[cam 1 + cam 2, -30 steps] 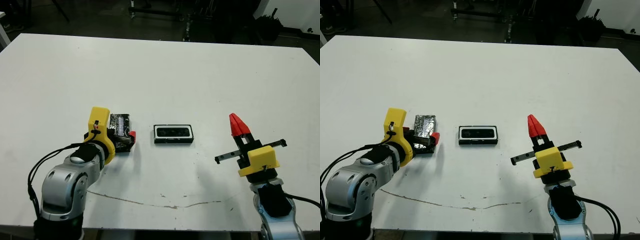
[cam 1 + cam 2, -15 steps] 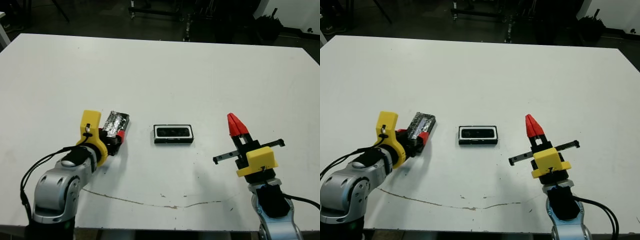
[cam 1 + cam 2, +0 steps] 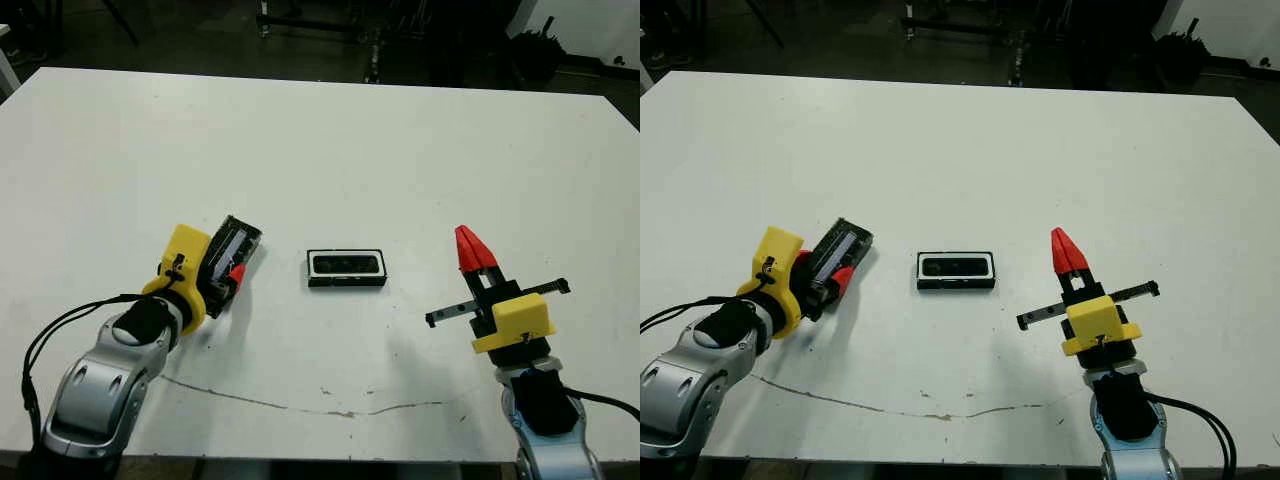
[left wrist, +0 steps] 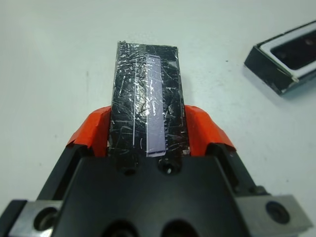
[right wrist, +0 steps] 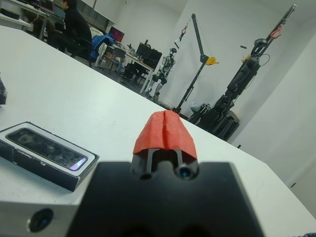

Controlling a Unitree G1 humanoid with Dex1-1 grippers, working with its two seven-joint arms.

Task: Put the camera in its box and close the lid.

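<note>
The box (image 3: 346, 268), a shallow black tray with a white lining, lies flat at the table's middle. The slim black camera (image 5: 44, 146) rests inside it. The box is uncovered. My left gripper (image 3: 232, 268) is shut on the lid (image 4: 147, 113), a glossy speckled black panel with a light strip, pinched by its long edges between the red fingers (image 4: 94, 131). The lid (image 3: 228, 252) is held nearly flat, face up, low over the table, left of the box and apart from it. To the right of the box, my right gripper (image 3: 477, 250) is shut on nothing and points at the far side.
A thin dark crack line (image 3: 330, 405) runs along the white table (image 3: 320, 150) near its front edge. Beyond the far edge, the right wrist view shows a seated person (image 5: 74, 24), desks and equipment stands (image 5: 197, 59).
My left arm has drawn back to the left and rolled, turning the lid clockwise, its face still up. The box and right gripper have stayed put.
</note>
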